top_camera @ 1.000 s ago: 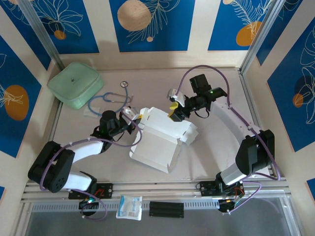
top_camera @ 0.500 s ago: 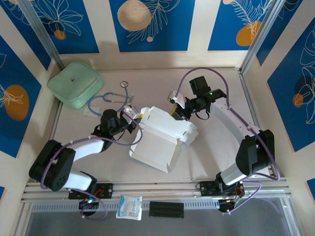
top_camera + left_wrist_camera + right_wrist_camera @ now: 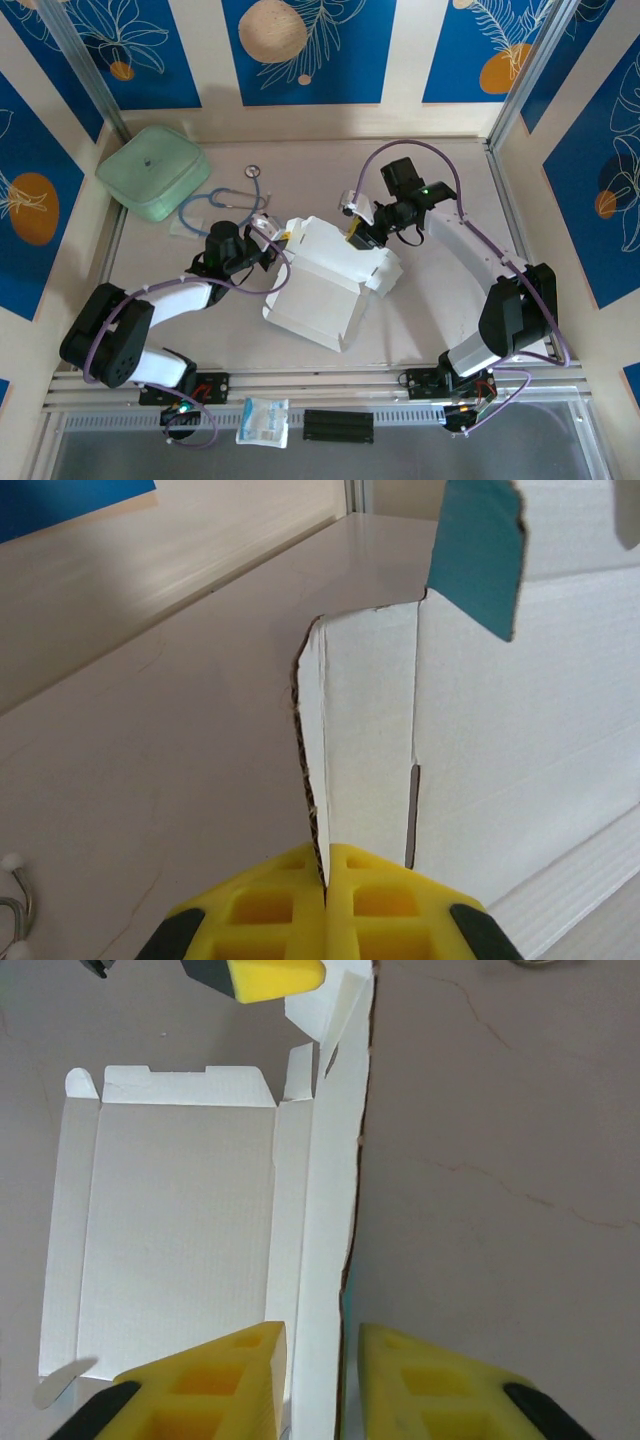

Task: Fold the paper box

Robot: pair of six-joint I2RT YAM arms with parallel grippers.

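The paper box (image 3: 318, 287) lies opened out in the middle of the table, white side up, with its far-side panels raised. My left gripper (image 3: 276, 243) is at its far left corner. In the left wrist view this gripper (image 3: 325, 865) is shut on the edge of an upright white flap (image 3: 365, 730), and a blue flap (image 3: 478, 550) shows above. My right gripper (image 3: 356, 234) is at the box's far edge. In the right wrist view its fingertips (image 3: 322, 1335) are closing on either side of the raised white wall (image 3: 330, 1210), whose blue side faces outward.
A pale green rounded case (image 3: 153, 171) sits at the back left, with a stethoscope (image 3: 226, 200) beside it. A small clear packet (image 3: 264, 420) and a black bar (image 3: 338, 425) lie on the near rail. Bare table surrounds the box on the right.
My right gripper has shifted slightly left and its jaws have narrowed onto the box's raised far wall. The left gripper has stayed shut on its flap.
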